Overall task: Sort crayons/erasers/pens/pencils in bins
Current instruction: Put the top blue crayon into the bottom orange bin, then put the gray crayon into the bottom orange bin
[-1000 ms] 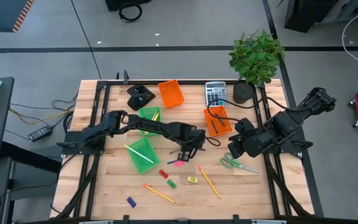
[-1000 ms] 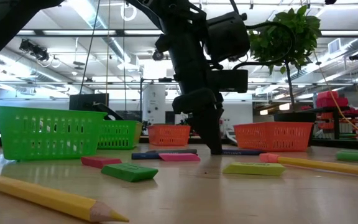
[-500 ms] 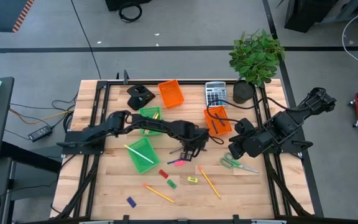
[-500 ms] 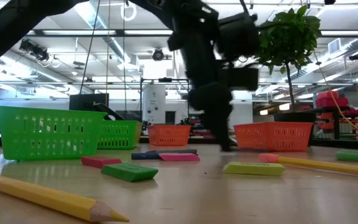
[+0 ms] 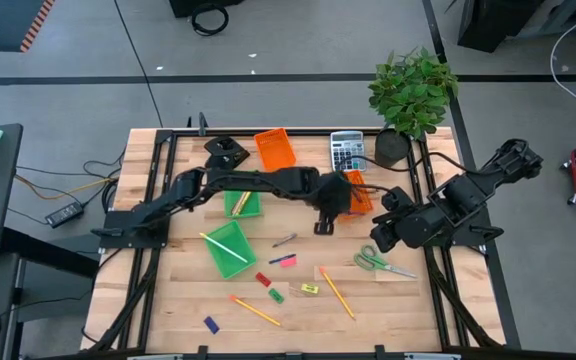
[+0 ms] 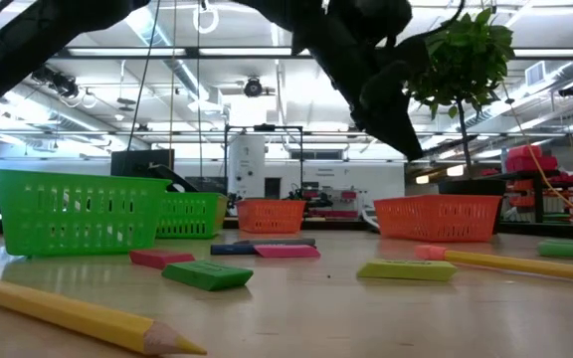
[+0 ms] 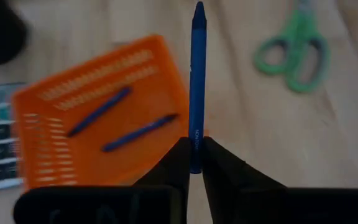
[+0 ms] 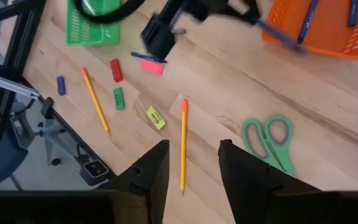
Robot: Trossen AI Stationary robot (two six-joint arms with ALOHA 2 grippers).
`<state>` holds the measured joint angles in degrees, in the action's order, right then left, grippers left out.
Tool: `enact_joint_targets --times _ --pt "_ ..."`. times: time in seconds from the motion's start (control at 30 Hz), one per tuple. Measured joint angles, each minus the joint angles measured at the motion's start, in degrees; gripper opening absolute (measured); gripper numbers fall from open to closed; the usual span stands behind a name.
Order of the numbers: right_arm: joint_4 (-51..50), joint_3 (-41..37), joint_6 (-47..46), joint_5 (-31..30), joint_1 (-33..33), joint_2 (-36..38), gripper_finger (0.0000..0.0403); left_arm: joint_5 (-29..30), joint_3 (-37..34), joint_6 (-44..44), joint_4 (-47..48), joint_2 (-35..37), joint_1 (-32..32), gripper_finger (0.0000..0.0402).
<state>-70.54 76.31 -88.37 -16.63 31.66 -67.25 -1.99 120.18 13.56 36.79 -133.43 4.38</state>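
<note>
I'm holding a blue crayon [image 7: 197, 81] clamped in the left gripper [image 7: 193, 163] over the orange bin's [image 7: 48, 167] edge; right gripper [image 8: 190, 163] is idling open.

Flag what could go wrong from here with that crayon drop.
The left tool pinches the blue crayon only at its low end, so the crayon may pivot or slip early. It sits at the orange bin edge, so a release could land the crayon on the table. The green scissors lie close beyond.

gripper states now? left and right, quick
Left gripper: shut on a dark blue crayon, beside the orange bin.
Right gripper: open, holding nothing, above the table's right side.
</note>
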Motion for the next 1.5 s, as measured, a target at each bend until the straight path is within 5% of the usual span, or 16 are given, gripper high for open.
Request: enact_joint_targets --times 0.33,0.63,1.07,1.37,1.5 --pt "0.24 0.04 -0.16 0.2 -0.02 0.21 0.0145 0.21 0.31 0.25 -9.48 -3.83 5.02 0.0043" --pt "0.39 0.04 -1.44 -0.16 -0.02 0.19 0.0145 0.2 0.15 6.37 -7.98 -5.2 5.8 0.0065" --pt "0.24 0.04 -1.58 -6.86 -0.02 0.19 0.0145 3.26 0.13 2.06 8.5 -0.14 6.14 0.0162" --pt "-0.19 0.04 6.48 -6.97 -1.24 -0.09 0.0145 -0.18 0.15 -7.5 15.68 9.83 5.96 0.0115" --pt "-2.36 -1.13 10.44 -12.12 -2.73 -0.98 0.0145 -0.73 0.15 -8.73 15.28 15.75 4.87 0.0081"
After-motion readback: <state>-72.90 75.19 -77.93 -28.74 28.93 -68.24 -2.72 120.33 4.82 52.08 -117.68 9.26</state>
